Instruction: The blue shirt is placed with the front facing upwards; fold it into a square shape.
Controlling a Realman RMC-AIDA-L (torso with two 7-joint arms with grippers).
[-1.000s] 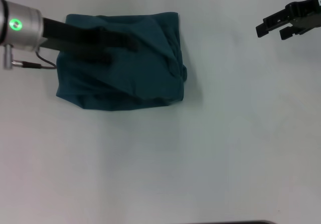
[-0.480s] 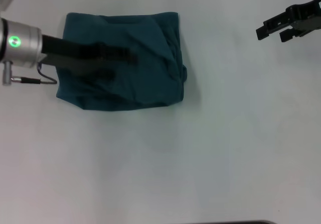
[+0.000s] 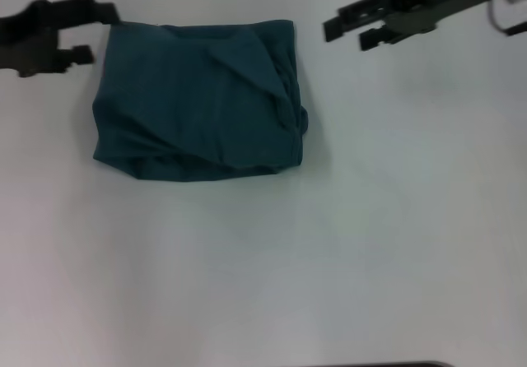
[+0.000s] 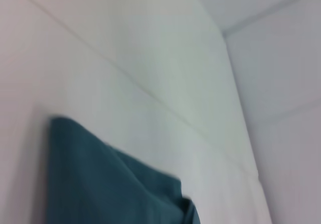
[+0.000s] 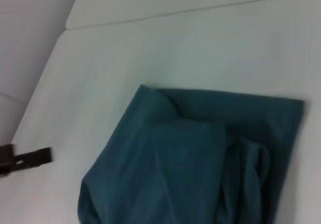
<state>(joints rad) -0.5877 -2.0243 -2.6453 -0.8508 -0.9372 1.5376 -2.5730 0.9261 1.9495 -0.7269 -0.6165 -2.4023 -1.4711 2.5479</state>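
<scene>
The blue shirt lies on the white table as a folded, roughly square bundle, with creased layers along its right side. No lettering shows. My left gripper hovers open just off the shirt's far left corner, holding nothing. My right gripper is open and empty, a short way beyond the shirt's far right corner. In the left wrist view one corner of the shirt shows. The right wrist view looks down on the shirt, with the left gripper's fingers at the left edge of the view.
The white table stretches wide in front of and to the right of the shirt. A dark strip marks its near edge. Thin seams cross the surface behind the shirt.
My left arm has pulled back off the shirt to its far left corner. My right gripper has moved left, closer to the shirt's far right corner. The shirt stays put.
</scene>
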